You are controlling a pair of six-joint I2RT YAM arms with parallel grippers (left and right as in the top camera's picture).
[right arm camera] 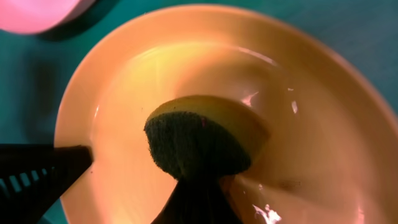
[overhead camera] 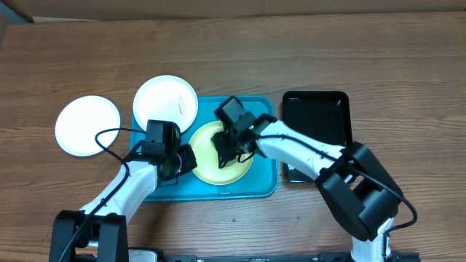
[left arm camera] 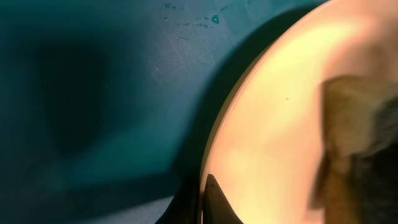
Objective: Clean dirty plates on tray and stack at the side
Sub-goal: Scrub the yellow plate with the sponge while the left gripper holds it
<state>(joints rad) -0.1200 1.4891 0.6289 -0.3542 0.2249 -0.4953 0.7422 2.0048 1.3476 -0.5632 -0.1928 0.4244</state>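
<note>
The pale yellow-green plate (overhead camera: 237,172) lies on the light-blue tray (overhead camera: 263,182). My left gripper (overhead camera: 182,160) is shut on the plate's left rim; in the left wrist view the rim (left arm camera: 214,149) runs between the jaws (left arm camera: 205,199). My right gripper (overhead camera: 227,145) is shut on a yellow sponge with a dark green scouring face (right arm camera: 199,140) and presses it onto the plate's middle (right arm camera: 311,124). One white plate (overhead camera: 165,102) sits at the tray's far left corner. Another white plate (overhead camera: 88,125) lies on the table left of the tray.
A smaller glossy black tray (overhead camera: 317,120) lies right of the blue tray. The wooden table (overhead camera: 408,87) spreads around both trays. Bare tray floor (left arm camera: 93,93) shows left of the yellow plate.
</note>
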